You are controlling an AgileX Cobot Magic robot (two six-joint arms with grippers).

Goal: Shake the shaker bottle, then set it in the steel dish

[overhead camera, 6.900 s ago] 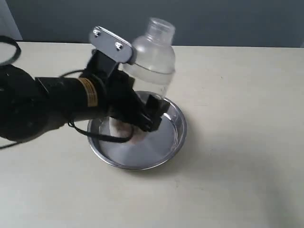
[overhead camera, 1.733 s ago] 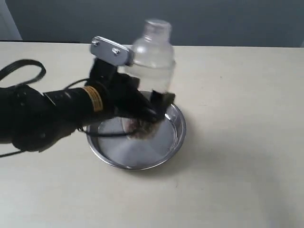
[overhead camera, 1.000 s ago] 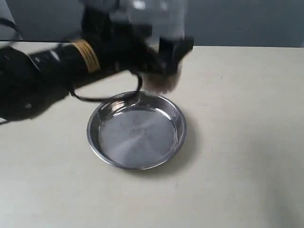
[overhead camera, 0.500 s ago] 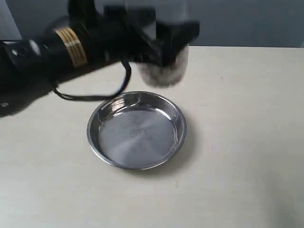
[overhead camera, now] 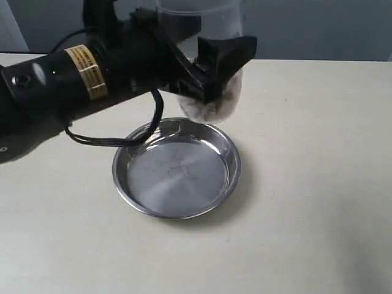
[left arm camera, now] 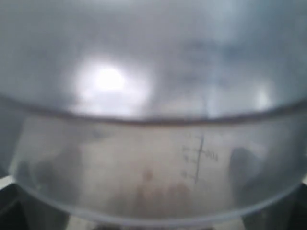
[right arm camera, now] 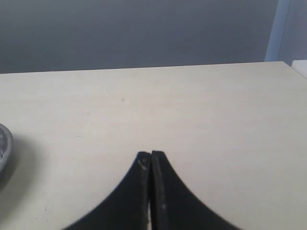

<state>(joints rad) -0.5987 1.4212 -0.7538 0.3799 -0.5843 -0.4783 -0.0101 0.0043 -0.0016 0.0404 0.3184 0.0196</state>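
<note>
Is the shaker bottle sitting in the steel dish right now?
No, the left tool holds the shaker bottle lifted clear of the steel dish, whose bottom is bare.

A pale, smooth table [overhead camera: 318,208], cream in color. Sitting flat on it, near the middle, one round shiny steel dish [overhead camera: 177,174] with low sides. A soft dark shadow beside the dish.

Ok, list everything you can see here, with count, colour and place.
Flat cream table: one, cream, under everything.
Wall: one, grey, behind the table.
Round shiny steel dish: one, silver, on the table, empty.
Clear frosted plastic shaker bottle: one, brown bits inside, held in the air, clear of the dish.
Cable: one, black, hanging from the left arm.
Left claw: one, black, shut on the shaker bottle.
Right claw: one, black, shut, empty, over the table.
</note>
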